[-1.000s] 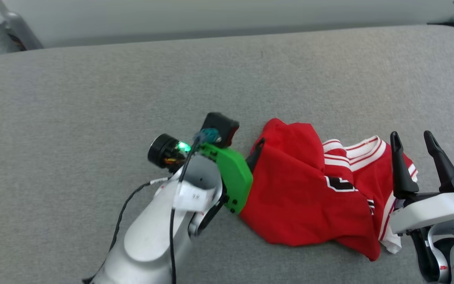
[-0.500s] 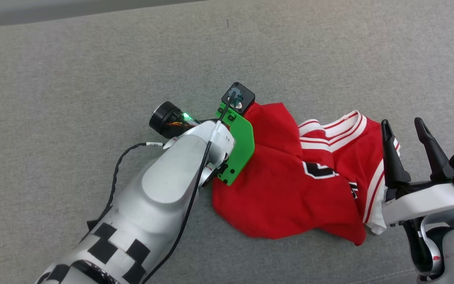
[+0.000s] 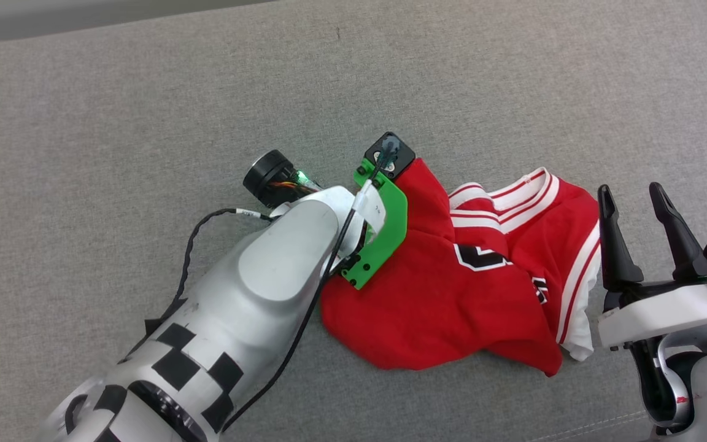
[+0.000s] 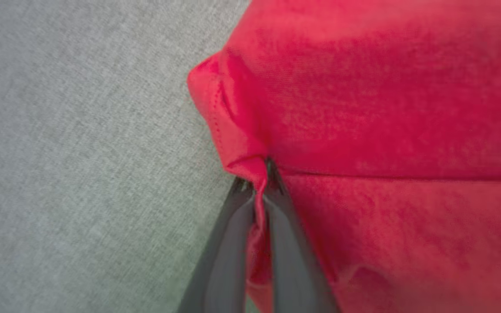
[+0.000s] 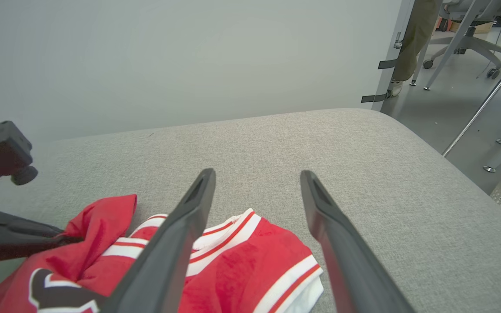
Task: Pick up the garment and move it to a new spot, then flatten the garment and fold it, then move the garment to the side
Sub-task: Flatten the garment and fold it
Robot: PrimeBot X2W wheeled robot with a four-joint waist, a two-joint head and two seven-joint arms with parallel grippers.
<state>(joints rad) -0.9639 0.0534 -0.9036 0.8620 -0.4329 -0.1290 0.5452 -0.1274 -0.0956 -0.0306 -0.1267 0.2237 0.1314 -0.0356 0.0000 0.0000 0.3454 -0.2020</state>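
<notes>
We pinch a thin garment fold in the left gripper, right gripper spread; lifting risks slippage.

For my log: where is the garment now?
The garment lies crumpled right of centre in the head view on the grey cushion, its edge pinched in the left jaws.

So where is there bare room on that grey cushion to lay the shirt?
The grey fabric surface is bare left of the silver left arm and along the far edge beyond the red jersey T-shirt. It's crowded from the middle to the right: the left gripper pinches the shirt's edge, and the open right gripper sits by its white-trimmed sleeve.
</notes>
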